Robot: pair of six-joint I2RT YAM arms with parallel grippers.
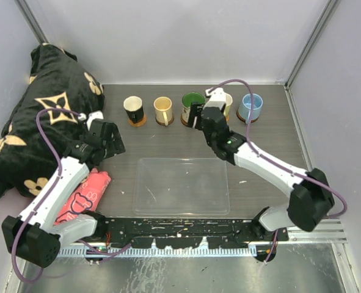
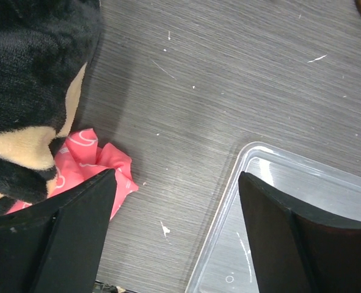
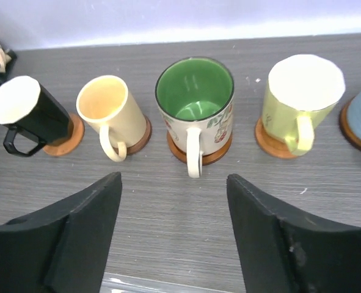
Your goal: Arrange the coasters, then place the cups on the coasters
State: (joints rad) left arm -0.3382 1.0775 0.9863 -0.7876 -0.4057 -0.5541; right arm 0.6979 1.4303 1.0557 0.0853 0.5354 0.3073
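Two wide-spread fingers of the right gripper (image 3: 174, 183) hold nothing, facing the green-inside cup (image 3: 195, 91) upright on its coaster (image 3: 179, 152). Black cup (image 3: 36, 113), yellow-tan cup (image 3: 107, 107), cream-white cup (image 3: 302, 91) and light blue cup (image 1: 250, 107) line up beside it, each on a coaster. Left gripper (image 2: 177, 180), equally open and empty, hangs between pink cloth (image 2: 85, 152) and clear tray (image 2: 302, 189).

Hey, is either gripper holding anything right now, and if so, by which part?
Nothing is held. The left gripper is open over the table, and the right gripper is open, short of the green cup.
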